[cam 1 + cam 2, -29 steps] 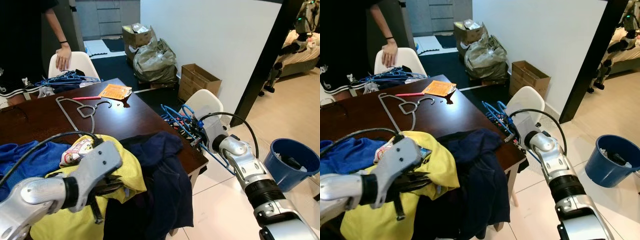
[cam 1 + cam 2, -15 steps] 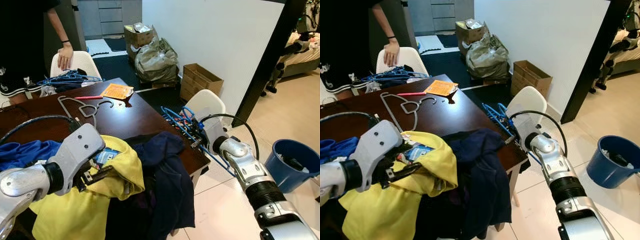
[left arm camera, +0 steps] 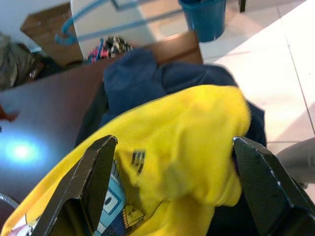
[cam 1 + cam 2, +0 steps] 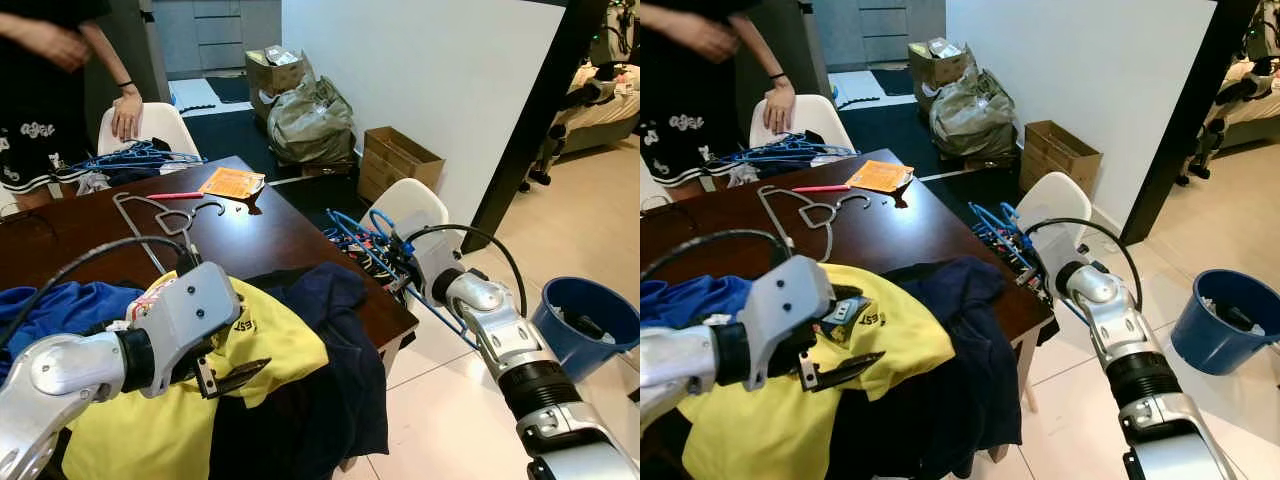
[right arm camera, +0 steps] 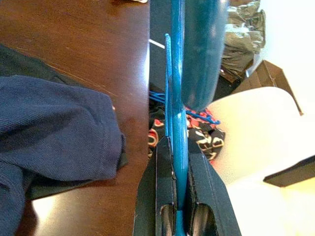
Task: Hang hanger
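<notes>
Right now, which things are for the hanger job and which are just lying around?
For the job:
blue hanger, clamped in the right end effector
yellow shirt, between the open left end effector's fingers
navy garment

Just lying about:
grey wire hanger
orange packet
blue bucket
cardboard box

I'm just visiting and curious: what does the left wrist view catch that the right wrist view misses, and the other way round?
Left wrist view: open jaws over a yellow shirt, and a blue bucket on the floor.
Right wrist view: jaws shut on a blue hanger.
Both: the navy garment, dark wooden table, white chair and cardboard box.
</notes>
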Available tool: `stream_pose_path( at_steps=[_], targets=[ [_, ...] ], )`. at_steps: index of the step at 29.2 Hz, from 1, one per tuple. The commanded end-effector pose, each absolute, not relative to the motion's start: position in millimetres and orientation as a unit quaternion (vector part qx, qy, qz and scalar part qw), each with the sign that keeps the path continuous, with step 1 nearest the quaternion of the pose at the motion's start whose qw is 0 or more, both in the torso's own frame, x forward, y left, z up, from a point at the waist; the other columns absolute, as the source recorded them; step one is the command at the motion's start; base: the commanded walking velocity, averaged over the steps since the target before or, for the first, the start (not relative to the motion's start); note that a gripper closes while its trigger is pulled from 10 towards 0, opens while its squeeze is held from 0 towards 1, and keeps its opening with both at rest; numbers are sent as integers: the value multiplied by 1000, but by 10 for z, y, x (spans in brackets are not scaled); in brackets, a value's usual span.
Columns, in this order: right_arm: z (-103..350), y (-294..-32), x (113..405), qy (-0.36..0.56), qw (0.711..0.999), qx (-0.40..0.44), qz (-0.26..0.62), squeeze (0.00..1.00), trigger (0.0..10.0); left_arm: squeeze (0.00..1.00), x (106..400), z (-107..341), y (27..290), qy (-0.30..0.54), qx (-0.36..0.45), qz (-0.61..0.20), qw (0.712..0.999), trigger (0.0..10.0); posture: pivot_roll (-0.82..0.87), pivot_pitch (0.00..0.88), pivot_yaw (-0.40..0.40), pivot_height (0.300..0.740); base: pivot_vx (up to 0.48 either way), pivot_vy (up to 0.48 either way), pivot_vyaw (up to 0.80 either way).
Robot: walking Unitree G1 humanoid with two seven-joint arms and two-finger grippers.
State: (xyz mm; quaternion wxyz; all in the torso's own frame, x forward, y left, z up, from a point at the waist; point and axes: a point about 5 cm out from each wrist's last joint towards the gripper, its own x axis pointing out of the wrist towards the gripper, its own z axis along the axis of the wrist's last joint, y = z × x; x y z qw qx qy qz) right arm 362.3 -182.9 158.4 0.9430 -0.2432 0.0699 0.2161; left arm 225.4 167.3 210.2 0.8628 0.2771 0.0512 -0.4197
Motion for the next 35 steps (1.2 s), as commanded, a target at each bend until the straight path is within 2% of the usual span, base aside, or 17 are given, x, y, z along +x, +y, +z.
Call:
stream_pose_path(
  at_steps=[1, 2, 3, 10, 14, 16, 17, 18, 20, 23, 25, 27, 28, 29, 35],
  targets=[
    [1583, -1870, 3608, 74, 943, -245, 212, 0, 10000, 0, 2299, 2083, 1719, 59, 297, -410, 860, 8275, -15, 0, -34, 740, 0, 0, 0],
    [1589, -1881, 3606, 74, 943, -246, 211, 0, 10000, 0, 2336, 2072, 1737, 59, 298, -403, 863, 8275, -15, 0, -34, 740, 0, 0, 0],
    [1592, -1893, 3604, 74, 943, -246, 210, 0, 10000, 0, 2380, 2068, 1748, 56, 296, -391, 870, 10000, -22, 0, -35, 740, 0, 0, 0],
    [1594, -1913, 3594, 75, 943, -248, 209, 0, 10000, 0, 2425, 2114, 1601, 13, 265, -402, 876, 10000, -24, 0, -47, 740, 0, 0, 0],
    [1622, -1894, 3623, 69, 946, -243, 205, 0, 10000, 0, 2448, 2077, 1353, -27, 245, -438, 865, 10000, -22, 0, -57, 740, 0, 0, 0],
    [1637, -1886, 3638, 66, 951, -227, 199, 0, 10000, 0, 2495, 2058, 1316, -35, 241, -429, 870, 10000, -24, 0, -57, 740, 0, 0, -406],
    [1643, -1887, 3647, 68, 957, -204, 194, 0, 10000, 0, 2542, 2051, 1302, -42, 232, -415, 879, 10000, -24, 0, -57, 740, 0, 0, -800],
    [1635, -1905, 3637, 72, 963, -176, 189, 0, 10000, 0, 2660, 2045, 1329, -52, 215, -359, 907, 10000, -28, 0, -49, 740, 0, 0, -800],
    [1635, -1905, 3637, 72, 963, -176, 189, 0, 10000, 0, 2660, 2045, 1329, -52, 215, -359, 907, 10000, -28, 0, -49, 740, 0, 0, -800],
    [1623, -1910, 3594, 65, 965, -163, 193, 0, 10000, 0, 2753, 1992, 1435, -45, 181, -261, 947, 10000, -30, 0, -37, 740, 0, 0, -738],
    [1623, -1910, 3594, 65, 965, -163, 193, 0, 10000, 0, 2753, 1992, 1435, -45, 181, -261, 947, 10000, -30, 0, -37, 740, 0, 0, -613],
    [1613, -1890, 3574, 63, 965, -163, 198, 0, 10000, 0, 2735, 1899, 1483, -30, 166, -208, 964, 10000, -30, 0, -35, 740, 0, 0, 0],
    [1613, -1890, 3574, 63, 965, -163, 198, 0, 10000, 0, 2735, 1899, 1483, -30, 166, -208, 964, 10000, -30, 0, -35, 740, 0, 0, 0],
    [1602, -1868, 3574, 64, 963, -164, 202, 0, 10000, 0, 2701, 1862, 1497, -26, 158, -183, 970, 10000, -13, 0, -40, 740, -480, 0, 0],
    [1590, -1758, 3605, 63, 960, -164, 219, 0, 10000, 0, 2597, 1789, 1499, -22, 147, -147, 978, 10000, 13, 0, -45, 740, -480, 0, 0]
  ],
)
